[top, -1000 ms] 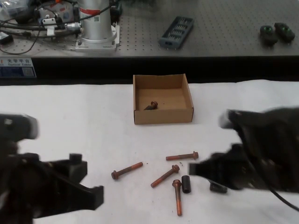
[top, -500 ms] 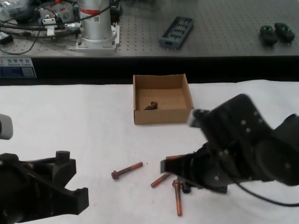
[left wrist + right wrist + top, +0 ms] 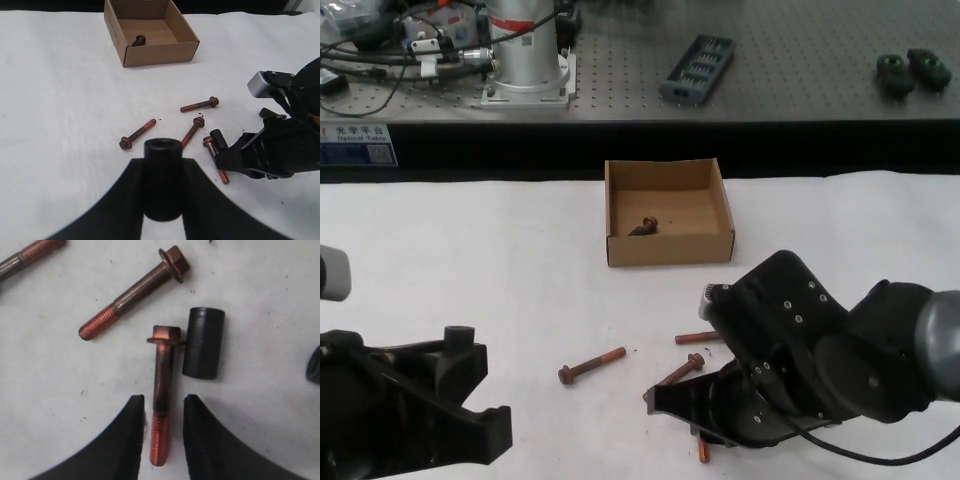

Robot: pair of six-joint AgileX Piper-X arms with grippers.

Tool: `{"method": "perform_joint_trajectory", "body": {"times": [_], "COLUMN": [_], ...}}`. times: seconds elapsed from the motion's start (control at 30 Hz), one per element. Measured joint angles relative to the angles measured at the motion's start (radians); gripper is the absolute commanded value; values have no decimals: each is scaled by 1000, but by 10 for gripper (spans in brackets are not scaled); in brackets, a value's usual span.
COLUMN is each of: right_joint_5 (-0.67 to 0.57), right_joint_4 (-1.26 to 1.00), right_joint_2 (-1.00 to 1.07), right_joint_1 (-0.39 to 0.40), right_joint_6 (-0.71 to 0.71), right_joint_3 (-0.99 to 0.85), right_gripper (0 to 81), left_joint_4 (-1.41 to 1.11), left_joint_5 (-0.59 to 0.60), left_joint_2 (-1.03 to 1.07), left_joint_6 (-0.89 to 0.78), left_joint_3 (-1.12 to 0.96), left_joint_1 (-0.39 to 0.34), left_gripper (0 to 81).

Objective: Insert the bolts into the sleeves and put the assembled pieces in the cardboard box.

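Observation:
My left gripper (image 3: 162, 167) is shut on a black sleeve (image 3: 162, 187), held upright over the white cloth near the front left; its arm (image 3: 400, 420) fills that corner of the high view. My right gripper (image 3: 164, 399) is open and low over the cloth, its fingers (image 3: 132, 440) straddling the threaded end of a copper bolt (image 3: 163, 375). A loose black sleeve (image 3: 202, 342) lies right beside that bolt's head. Other bolts (image 3: 592, 366) (image 3: 200, 105) (image 3: 135, 292) lie around it. The cardboard box (image 3: 618, 250) holds one assembled piece (image 3: 644, 227).
The bulky right arm (image 3: 800, 360) hides part of the bolt cluster in the high view. A dark object (image 3: 315, 365) lies at the edge of the right wrist view. Behind the cloth stands a perforated bench with a metal post (image 3: 525, 45) and a dark rack (image 3: 698, 65).
The right arm has swung left and down over the bolt cluster, now covering the loose sleeve and one bolt in the high view. The left arm has shifted slightly with its sleeve.

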Motion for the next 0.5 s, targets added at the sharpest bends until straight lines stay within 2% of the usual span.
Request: {"method": "perform_joint_trajectory", "body": {"times": [0.27,0.5], "right_joint_5": [0,63], "right_joint_4": [0,149], "right_joint_2": [48,113], "right_joint_1": [0,0], "right_joint_6": [0,-43], "right_joint_3": [-45,-153], "right_gripper": [217,138], "left_joint_4": [0,6], "left_joint_5": [0,0], "left_joint_2": [0,0], "left_joint_6": [0,52], "left_joint_3": [-2,-50], "left_joint_1": [0,0], "left_gripper": [83,83]}}
